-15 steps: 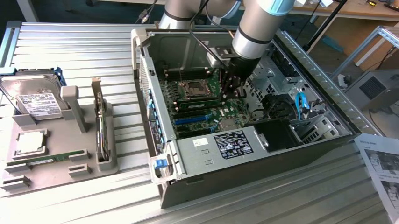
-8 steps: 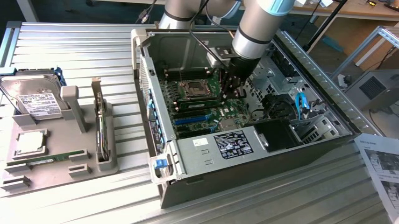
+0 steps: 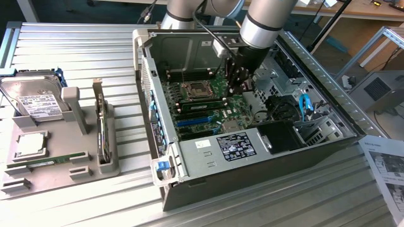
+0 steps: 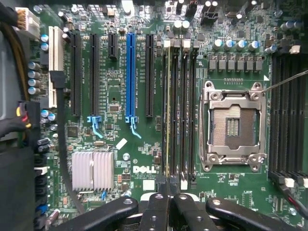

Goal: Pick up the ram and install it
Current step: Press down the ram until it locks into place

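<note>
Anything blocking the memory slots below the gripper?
Nothing visible. The gripper sits shut right over the memory slots beside the processor socket; no cable crosses them. The black cable runs well aside.

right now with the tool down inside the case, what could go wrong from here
1. The shut tool sits right over the memory slots. Pressing off-line could strain a slot or its end clips.
2. The open processor socket lies beside those slots, so a sideways drift might hit its exposed contacts.
3. The arm's cable hangs inside the case and may snag.
</note>
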